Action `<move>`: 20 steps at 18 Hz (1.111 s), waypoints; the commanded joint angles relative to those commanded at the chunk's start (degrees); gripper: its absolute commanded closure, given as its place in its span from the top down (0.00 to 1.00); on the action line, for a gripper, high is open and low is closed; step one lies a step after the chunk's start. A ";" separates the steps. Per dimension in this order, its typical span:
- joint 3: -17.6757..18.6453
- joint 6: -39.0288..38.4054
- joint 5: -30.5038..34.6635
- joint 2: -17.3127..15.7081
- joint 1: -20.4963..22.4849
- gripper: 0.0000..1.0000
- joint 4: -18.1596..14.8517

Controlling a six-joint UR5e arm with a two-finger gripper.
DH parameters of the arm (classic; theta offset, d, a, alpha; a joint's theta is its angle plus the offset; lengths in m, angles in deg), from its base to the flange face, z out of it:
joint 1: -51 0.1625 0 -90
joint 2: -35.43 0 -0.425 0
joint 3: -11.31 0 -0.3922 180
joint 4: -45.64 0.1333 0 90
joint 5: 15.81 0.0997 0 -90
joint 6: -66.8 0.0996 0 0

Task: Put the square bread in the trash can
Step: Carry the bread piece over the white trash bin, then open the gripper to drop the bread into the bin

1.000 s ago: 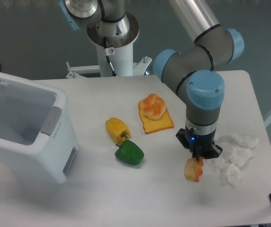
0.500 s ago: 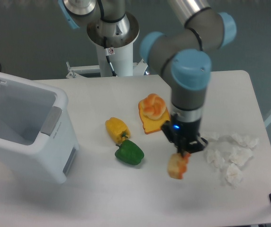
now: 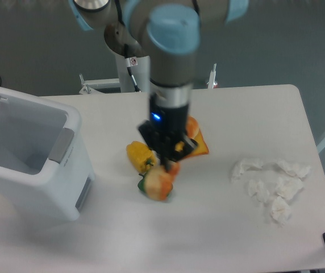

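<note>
Square bread (image 3: 200,145) lies flat on the tabletop (image 3: 208,227) behind the arm, and only its orange right corner shows past the wrist. The claw (image 3: 167,161) points down in front of it, closed on a lumpy tan-orange bread chunk (image 3: 158,182) that hangs below the fingertips. That chunk covers most of a green pepper (image 3: 142,185), of which only a sliver shows at its left edge; whether the two touch cannot be told. A yellow pepper (image 3: 138,155) sits just left of the claw, near the green one. A round orange-white bun (image 3: 192,126) peeks out to the right of the wrist, on the square bread. The wrist carries a small blue light, and the grey arm (image 3: 171,51) with its pale blue cap rises out of the top of the view. Well to the right, several crumpled white tissues (image 3: 273,182) lie in a loose cluster. At the far left stands the trash can (image 3: 34,165), white, its lid tipped back and its grey latch panel facing the peppers, well apart from the square bread.
</note>
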 joint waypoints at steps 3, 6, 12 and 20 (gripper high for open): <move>0.98 -4.57 -1.92 -3.17 -1.50 0.16 0.09; 1.15 -6.34 -3.69 -5.46 -3.16 0.16 0.00; 1.24 -12.75 -3.60 -5.56 -9.58 0.24 0.18; 2.03 -15.39 -4.22 -4.94 -14.24 1.00 0.09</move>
